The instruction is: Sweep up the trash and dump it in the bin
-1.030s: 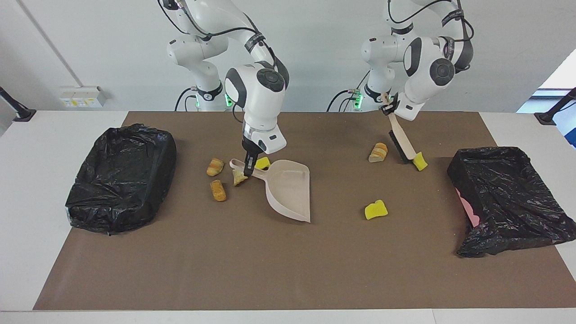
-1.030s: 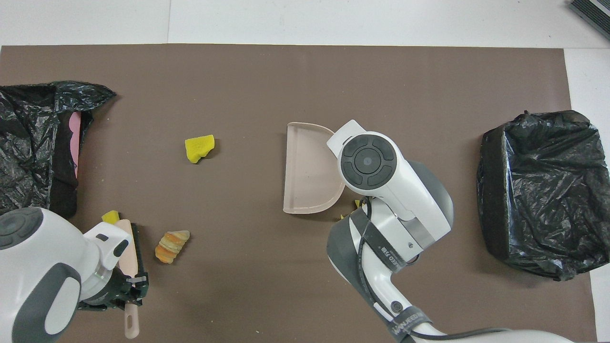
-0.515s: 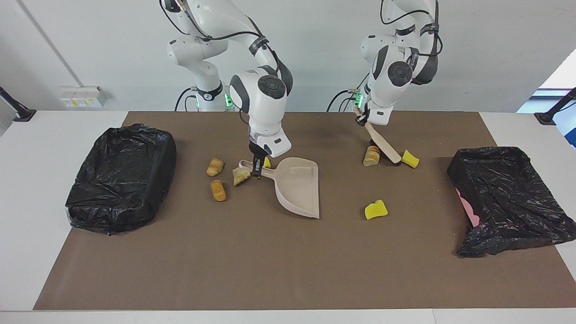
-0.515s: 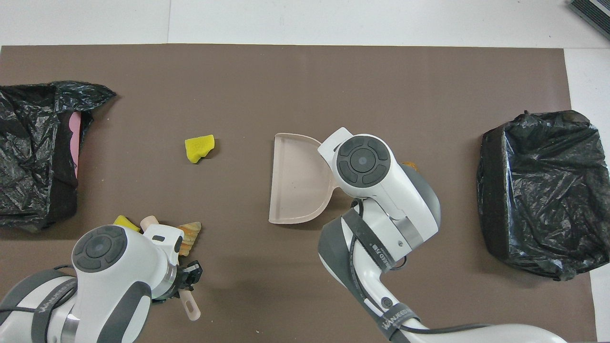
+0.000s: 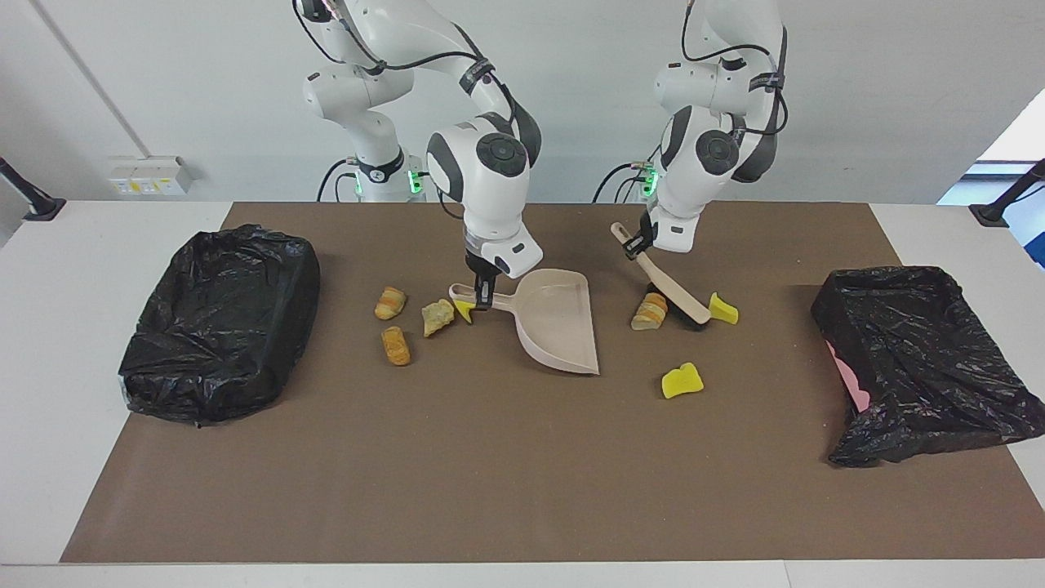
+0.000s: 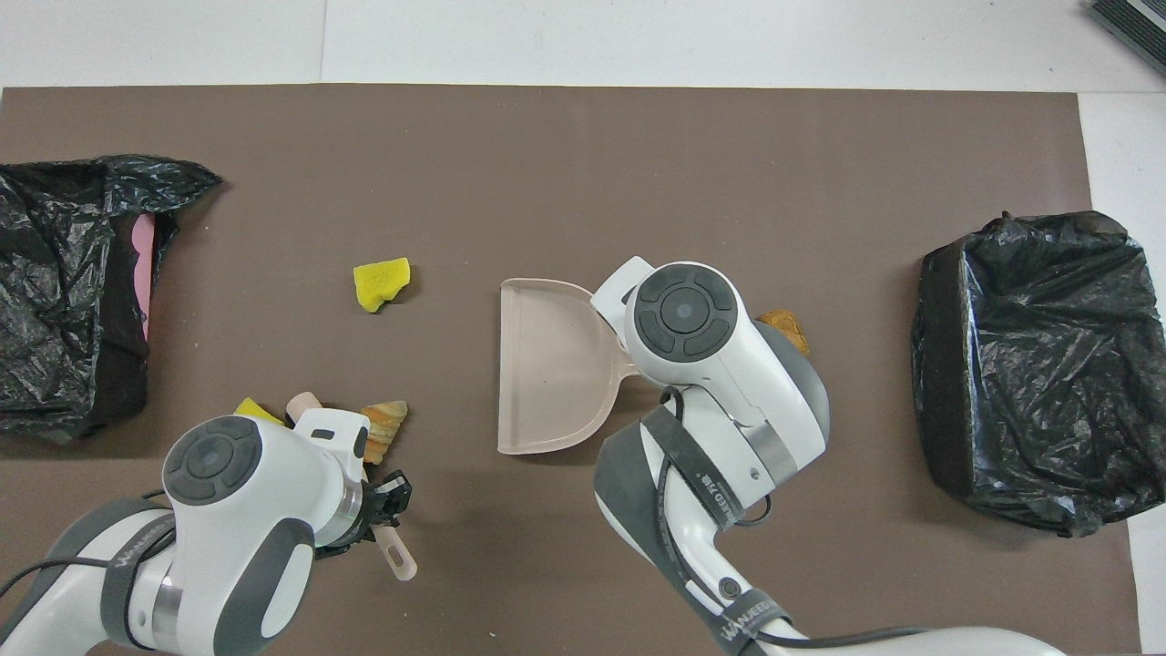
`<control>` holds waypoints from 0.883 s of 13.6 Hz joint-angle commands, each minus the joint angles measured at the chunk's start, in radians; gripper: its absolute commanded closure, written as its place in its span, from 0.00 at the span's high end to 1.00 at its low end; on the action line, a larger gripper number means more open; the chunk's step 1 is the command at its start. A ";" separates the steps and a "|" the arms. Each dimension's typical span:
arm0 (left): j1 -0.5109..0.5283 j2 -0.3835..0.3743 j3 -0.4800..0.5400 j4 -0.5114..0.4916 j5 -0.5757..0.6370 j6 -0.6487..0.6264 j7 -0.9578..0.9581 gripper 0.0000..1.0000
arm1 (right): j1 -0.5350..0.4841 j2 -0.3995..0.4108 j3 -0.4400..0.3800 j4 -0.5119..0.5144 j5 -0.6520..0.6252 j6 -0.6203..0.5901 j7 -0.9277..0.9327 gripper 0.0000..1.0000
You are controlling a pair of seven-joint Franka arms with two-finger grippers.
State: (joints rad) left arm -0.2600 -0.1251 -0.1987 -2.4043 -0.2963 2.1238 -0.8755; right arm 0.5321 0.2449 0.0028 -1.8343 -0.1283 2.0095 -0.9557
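Beige dustpan (image 5: 555, 322) gripped by its handle in our right gripper (image 5: 482, 296), we are clamping the brush (image 5: 671, 294) in our left gripper (image 5: 639, 243), nudging a bread-like chunk (image 5: 650, 311) and yellow sponge bit (image 5: 722, 309) panward; next we need a steady sweep.

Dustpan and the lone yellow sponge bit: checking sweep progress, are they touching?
Apart. The facing view shows bare mat between the dustpan and the yellow sponge bit.
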 commanded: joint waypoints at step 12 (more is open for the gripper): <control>-0.259 0.111 0.008 0.125 -0.060 0.192 0.135 0.00 | 0.014 0.004 0.003 -0.049 0.024 0.045 0.060 0.00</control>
State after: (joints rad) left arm -0.5024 -0.0387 -0.2050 -2.3184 -0.3368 2.3053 -0.7687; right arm 0.5446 0.2603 0.0031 -1.8596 -0.1243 2.0297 -0.9124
